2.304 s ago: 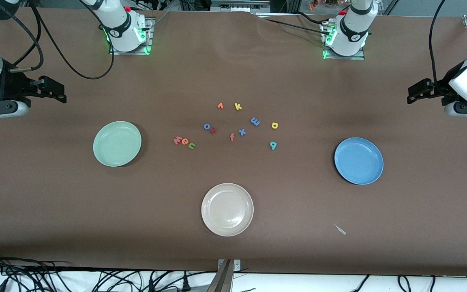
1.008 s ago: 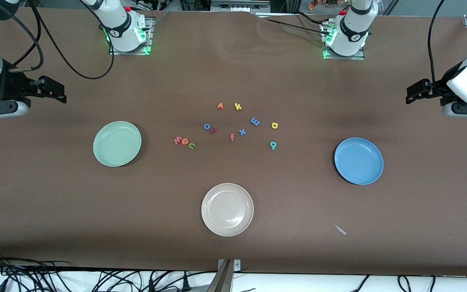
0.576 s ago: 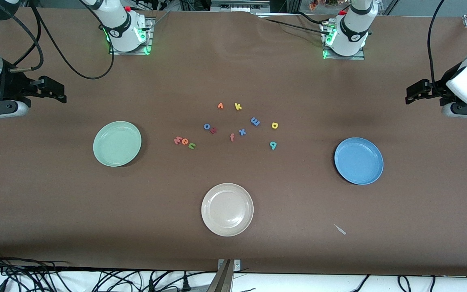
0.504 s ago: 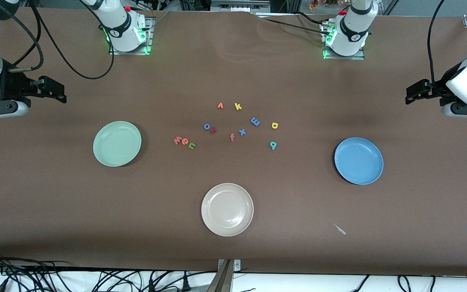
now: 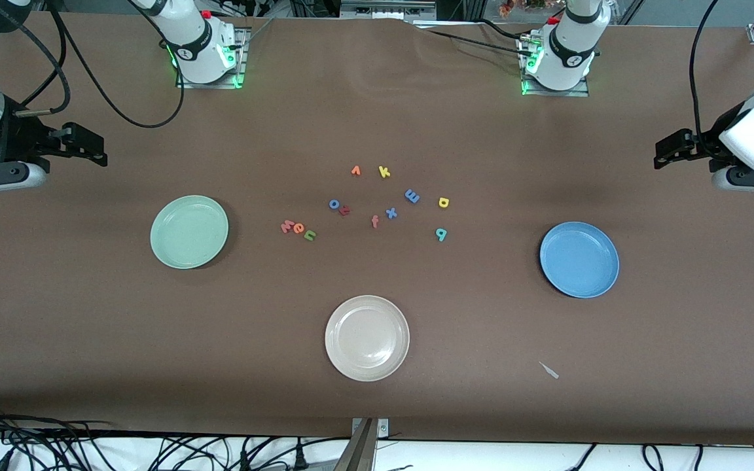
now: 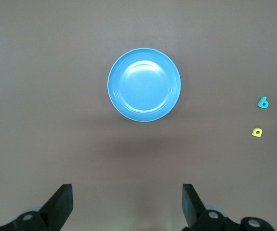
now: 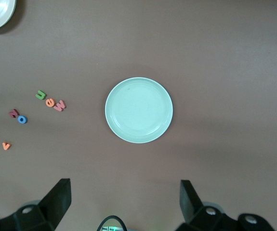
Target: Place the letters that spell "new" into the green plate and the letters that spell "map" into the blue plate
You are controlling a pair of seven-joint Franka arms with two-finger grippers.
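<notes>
The salmon "w" [image 5: 287, 227], orange-red "e" [image 5: 299, 228] and green "n" [image 5: 310, 235] lie in a row mid-table, beside the green plate [image 5: 188, 232]. The blue "m" [image 5: 412, 195], yellow "a" [image 5: 443, 202] and teal "b" [image 5: 441, 233] lie toward the blue plate [image 5: 578, 260]. Both plates hold nothing. My right gripper [image 5: 92, 147] hangs open over bare table at its end; its wrist view shows the green plate [image 7: 138, 110]. My left gripper [image 5: 666, 149] hangs open over its own end; its wrist view shows the blue plate [image 6: 144, 84].
A cream-white plate [image 5: 367, 338] sits nearer the front camera than the letters. Among the letters lie a blue "o" [image 5: 334, 204], blue "x" [image 5: 391, 212], salmon "f" [image 5: 375, 222], orange "v" [image 5: 355, 171] and yellow "k" [image 5: 384, 172]. A small pale scrap [image 5: 549, 370] lies near the blue plate.
My left gripper has stayed in place. The right arm, the letters and the plates have not moved.
</notes>
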